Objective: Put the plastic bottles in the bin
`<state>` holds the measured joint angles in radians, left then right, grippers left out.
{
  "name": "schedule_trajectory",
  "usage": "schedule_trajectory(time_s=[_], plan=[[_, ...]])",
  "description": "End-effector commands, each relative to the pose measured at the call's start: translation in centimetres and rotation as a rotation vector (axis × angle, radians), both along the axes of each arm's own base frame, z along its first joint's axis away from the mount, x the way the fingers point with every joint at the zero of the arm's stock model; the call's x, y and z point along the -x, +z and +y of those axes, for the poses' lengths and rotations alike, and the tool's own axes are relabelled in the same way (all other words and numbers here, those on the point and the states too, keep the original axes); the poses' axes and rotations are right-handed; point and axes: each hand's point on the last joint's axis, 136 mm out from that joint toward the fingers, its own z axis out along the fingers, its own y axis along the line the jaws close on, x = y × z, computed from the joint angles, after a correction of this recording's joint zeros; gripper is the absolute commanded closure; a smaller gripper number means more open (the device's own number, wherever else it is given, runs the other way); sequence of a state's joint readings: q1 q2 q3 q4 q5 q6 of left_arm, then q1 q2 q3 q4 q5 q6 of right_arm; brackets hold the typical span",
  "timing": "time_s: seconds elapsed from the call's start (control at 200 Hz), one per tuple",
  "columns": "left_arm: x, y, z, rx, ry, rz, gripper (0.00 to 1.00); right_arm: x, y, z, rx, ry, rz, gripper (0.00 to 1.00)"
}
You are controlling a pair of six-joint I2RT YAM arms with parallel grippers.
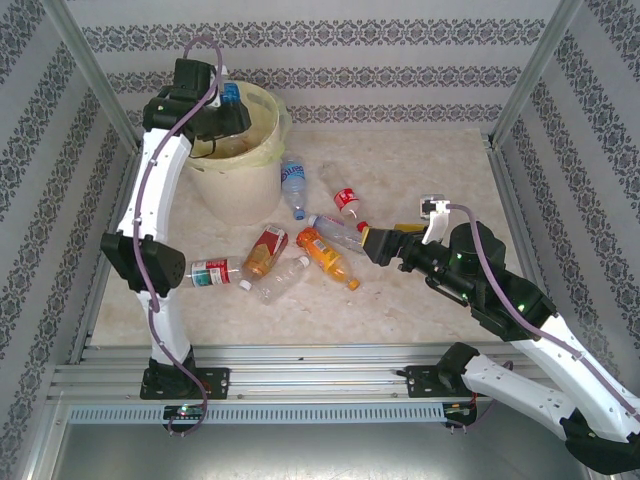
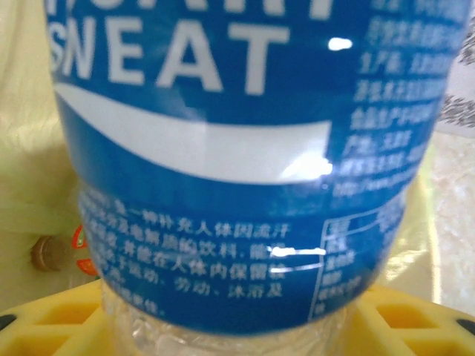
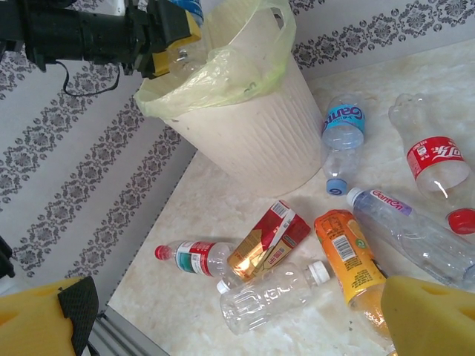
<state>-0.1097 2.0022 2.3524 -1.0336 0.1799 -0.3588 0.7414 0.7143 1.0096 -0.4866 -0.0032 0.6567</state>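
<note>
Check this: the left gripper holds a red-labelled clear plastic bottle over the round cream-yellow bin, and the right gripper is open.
Wrong colour: the clear plastic bottle in the left gripper has a blue label, as the left wrist view shows. The rest holds: over the round cream-yellow bin, right gripper open.

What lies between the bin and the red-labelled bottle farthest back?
A blue-labelled bottle on its side, beside the bin; the top external and right wrist views show it.
</note>
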Motion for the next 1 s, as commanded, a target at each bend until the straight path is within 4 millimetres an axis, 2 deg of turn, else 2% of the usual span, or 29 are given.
schedule_trajectory(time_s=[0.0, 0.215, 0.345, 0.47, 0.61, 0.839, 0.959, 0.994], plan=[[0.7, -0.2, 1.5, -0.050, 0.016, 0.037, 0.38, -0.4, -0.7, -0.5, 0.007, -0.036, 0.019, 0.02], [0.9, -0.5, 1.5, -0.048, 0.014, 0.048, 0.33, -0.5, -1.1, -0.3, 0.012, -0.031, 0.030, 0.02], [1.2, -0.4, 1.5, -0.046, 0.014, 0.053, 0.25, -0.5, -1.3, -0.3, 0.017, -0.031, 0.035, 0.02], [1.4, 0.5, 1.5, -0.044, 0.014, 0.030, 0.20, -0.4, -1.6, -0.3, 0.019, -0.030, 0.041, 0.02], [2.0, 2.5, 1.5, -0.041, 0.004, -0.019, 0.18, -0.4, -1.8, -0.2, 0.022, -0.019, 0.042, 0.02], [4.7, 5.5, 2.0, -0.105, -0.033, -0.081, 0.11, 0.0, -2.9, 0.5, 0.048, 0.024, 0.074, 0.02], [7.0, 6.0, 2.1, -0.144, -0.073, -0.089, 0.03, 0.3, -3.6, 0.9, 0.059, 0.051, 0.092, 0.02], [7.8, 5.7, 2.2, -0.154, -0.082, -0.076, 0.01, 0.4, -3.9, 1.0, 0.063, 0.061, 0.097, 0.02]])
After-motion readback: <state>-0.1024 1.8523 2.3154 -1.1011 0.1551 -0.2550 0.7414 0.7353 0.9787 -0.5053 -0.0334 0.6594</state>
